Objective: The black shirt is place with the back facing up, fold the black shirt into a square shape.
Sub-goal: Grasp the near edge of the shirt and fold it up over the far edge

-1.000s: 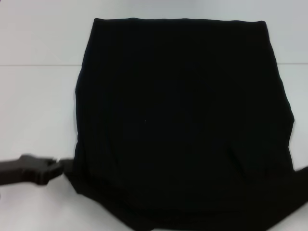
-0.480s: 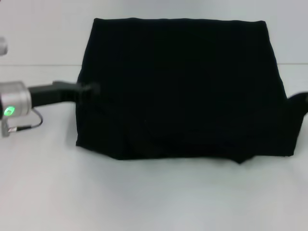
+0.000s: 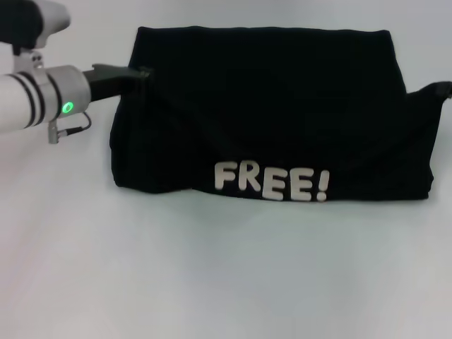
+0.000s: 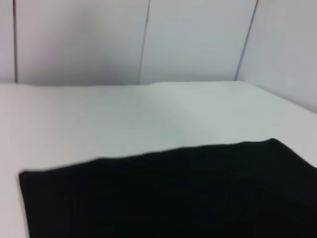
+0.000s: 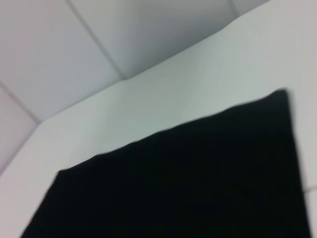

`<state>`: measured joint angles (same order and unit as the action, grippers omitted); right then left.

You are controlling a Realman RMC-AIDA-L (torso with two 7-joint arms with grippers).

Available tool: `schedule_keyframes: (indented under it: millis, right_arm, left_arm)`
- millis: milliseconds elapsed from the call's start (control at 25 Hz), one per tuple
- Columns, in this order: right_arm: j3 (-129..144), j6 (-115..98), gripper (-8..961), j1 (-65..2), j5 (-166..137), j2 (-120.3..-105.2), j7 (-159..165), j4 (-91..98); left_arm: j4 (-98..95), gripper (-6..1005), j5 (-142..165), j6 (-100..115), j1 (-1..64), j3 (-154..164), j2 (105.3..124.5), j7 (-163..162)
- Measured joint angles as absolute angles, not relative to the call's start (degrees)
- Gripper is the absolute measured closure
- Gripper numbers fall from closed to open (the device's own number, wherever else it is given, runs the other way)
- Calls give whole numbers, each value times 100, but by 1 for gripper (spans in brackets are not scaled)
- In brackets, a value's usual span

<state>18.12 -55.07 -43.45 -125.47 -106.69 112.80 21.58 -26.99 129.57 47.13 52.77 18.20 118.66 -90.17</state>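
The black shirt [image 3: 268,106] lies on the white table, its near half turned over toward the far edge. White "FREE!" lettering [image 3: 272,182] shows along the near fold. In the head view my left gripper [image 3: 140,74] is at the shirt's left side near the far corner, shut on the turned-over cloth. At the picture's right border, only the tip of my right gripper [image 3: 439,89] shows, holding the right edge of the same layer. The left wrist view and the right wrist view show the black shirt [image 4: 173,198] [image 5: 188,183] as plain cloth, with no fingers.
The white table [image 3: 226,282] spreads wide in front of the shirt and to its left. Pale wall panels [image 4: 148,39] stand behind the table's far edge in both wrist views.
Both grippers have carried the shirt's near edge up and away toward the far edge. The near fold line has moved back, and the "FREE!" lettering has come into sight.
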Motion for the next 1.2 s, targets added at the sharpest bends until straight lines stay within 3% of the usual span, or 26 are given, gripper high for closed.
schedule_keyframes:
  millis: [400, 840, 1200]
  right_arm:
    - [1960, -4502, 893, -4737, -12524, -10737, 11264, 2049]
    - [1960, -3630, 890, -4744, -12263, -11207, 10354, 1701]
    - [1967, -3621, 887, -4674, -12224, -11270, 10340, 1698]
  left_arm:
    - [-2154, 967, 12171, 3578, 5690, 1828, 11895, -7766]
    - [-1634, 967, 10433, 2948, 5420, 1773, 12073, -5654]
    - [-1643, 927, 10355, 2986, 5329, 1907, 12165, -5552]
